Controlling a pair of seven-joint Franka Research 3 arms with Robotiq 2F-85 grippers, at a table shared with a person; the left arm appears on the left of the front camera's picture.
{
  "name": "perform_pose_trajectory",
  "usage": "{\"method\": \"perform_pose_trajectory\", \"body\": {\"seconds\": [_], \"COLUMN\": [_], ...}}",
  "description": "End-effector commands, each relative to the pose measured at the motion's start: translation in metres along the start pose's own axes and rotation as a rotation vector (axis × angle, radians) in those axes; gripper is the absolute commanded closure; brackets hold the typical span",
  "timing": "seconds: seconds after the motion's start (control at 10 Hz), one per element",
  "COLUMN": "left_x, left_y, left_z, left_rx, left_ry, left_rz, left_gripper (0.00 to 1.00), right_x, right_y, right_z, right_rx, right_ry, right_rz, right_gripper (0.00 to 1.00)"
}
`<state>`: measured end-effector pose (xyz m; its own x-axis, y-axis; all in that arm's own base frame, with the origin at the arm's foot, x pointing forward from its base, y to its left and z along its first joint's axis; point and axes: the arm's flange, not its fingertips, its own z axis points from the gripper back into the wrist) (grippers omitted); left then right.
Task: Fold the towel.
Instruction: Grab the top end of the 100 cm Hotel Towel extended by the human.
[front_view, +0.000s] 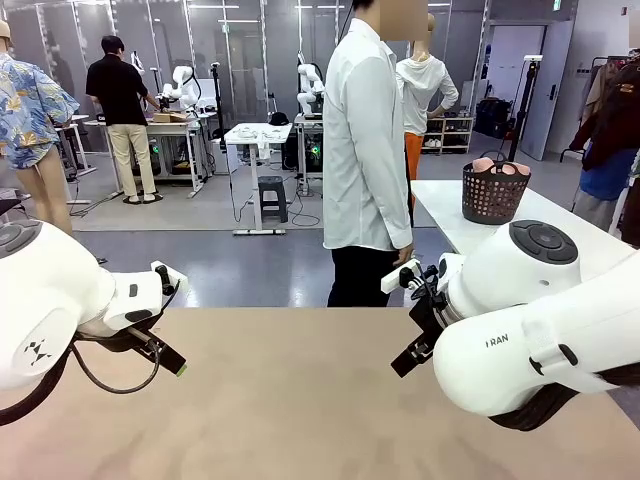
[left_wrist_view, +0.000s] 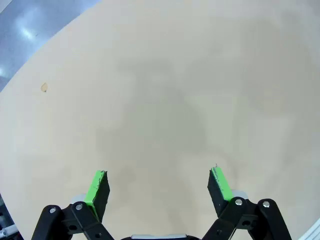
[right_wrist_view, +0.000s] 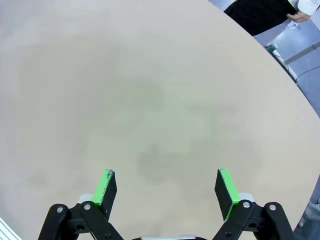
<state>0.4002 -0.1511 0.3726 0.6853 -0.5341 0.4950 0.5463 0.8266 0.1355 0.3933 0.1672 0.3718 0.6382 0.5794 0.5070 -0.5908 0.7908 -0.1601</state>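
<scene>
Towel (front_view: 500, 167) lay bunched in the basket (front_view: 490, 200), well apart from your counter (front_view: 300, 400). Left end effector (left_wrist_view: 159, 182) and right end effector (right_wrist_view: 167, 186) stood wide open, empty. Soft, limp, light cloth; you were best advised to pinch two border corners.

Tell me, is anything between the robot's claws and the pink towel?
Yes. The towel lies in the dark basket on the white table farther off, so the basket's wall stands around it.

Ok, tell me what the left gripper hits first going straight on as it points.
Probably the tan tabletop; the left gripper, jaws open, points down at it with nothing between, though depth is unclear.
</scene>
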Motion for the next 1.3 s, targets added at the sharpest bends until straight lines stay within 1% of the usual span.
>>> {"method": "perform_pose_trajectory", "body": {"seconds": [0.0, 0.2, 0.3, 0.4, 0.5, 0.6, 0.7, 0.8, 0.9, 1.0, 1.1, 1.2], "left_x": [0.0, 0.0, 0.028, 0.052, 0.074, 0.09, 0.103, 0.103, 0.097, 0.085, 0.061, 0.03], "left_y": [0.001, 0.0, -0.006, -0.007, -0.001, 0.012, 0.031, 0.051, 0.068, 0.085, 0.106, 0.125], "left_z": [0.0, 0.0, 0.015, 0.036, 0.061, 0.087, 0.12, 0.149, 0.176, 0.205, 0.239, 0.261], "left_rx": [0.0, 0.0, -0.113, -0.141, -0.183, -0.221, -0.292, -0.403, -0.477, -0.574, -0.744, -0.818], "left_ry": [0.0, 0.0, -0.061, -0.064, -0.047, -0.07, -0.149, -0.208, -0.222, -0.266, -0.332, -0.367], "left_rz": [0.002, 0.0, 0.026, 0.013, 0.069, 0.149, 0.228, 0.331, 0.416, 0.473, 0.53, 0.576], "left_gripper": [0.0, 0.0, 0.0, 0.0, 0.0, 0.0, 0.0, 0.0, 0.0, 0.0, 0.0, 0.0], "right_x": [0.0, 0.0, 0.016, 0.036, 0.055, 0.069, 0.08, 0.083, 0.08, 0.071, 0.051, 0.027], "right_y": [0.0, 0.0, -0.003, -0.007, -0.014, -0.023, -0.043, -0.062, -0.081, -0.105, -0.135, -0.161], "right_z": [0.0, 0.0, 0.019, 0.044, 0.071, 0.095, 0.124, 0.149, 0.171, 0.19, 0.208, 0.218], "right_rx": [0.001, 0.0, -0.006, 0.021, 0.059, 0.128, 0.243, 0.353, 0.474, 0.612, 0.741, 0.814], "right_ry": [0.0, 0.0, 0.002, -0.041, -0.052, -0.053, -0.066, -0.078, -0.077, -0.105, -0.116, -0.141], "right_rz": [-0.003, 0.0, 0.031, 0.003, -0.02, -0.04, -0.11, -0.172, -0.247, -0.34, -0.445, -0.544], "right_gripper": [0.0, 0.0, 0.0, 0.0, 0.0, 0.0, 0.0, 0.0, 0.0, 0.0, 0.0, 0.0]}}
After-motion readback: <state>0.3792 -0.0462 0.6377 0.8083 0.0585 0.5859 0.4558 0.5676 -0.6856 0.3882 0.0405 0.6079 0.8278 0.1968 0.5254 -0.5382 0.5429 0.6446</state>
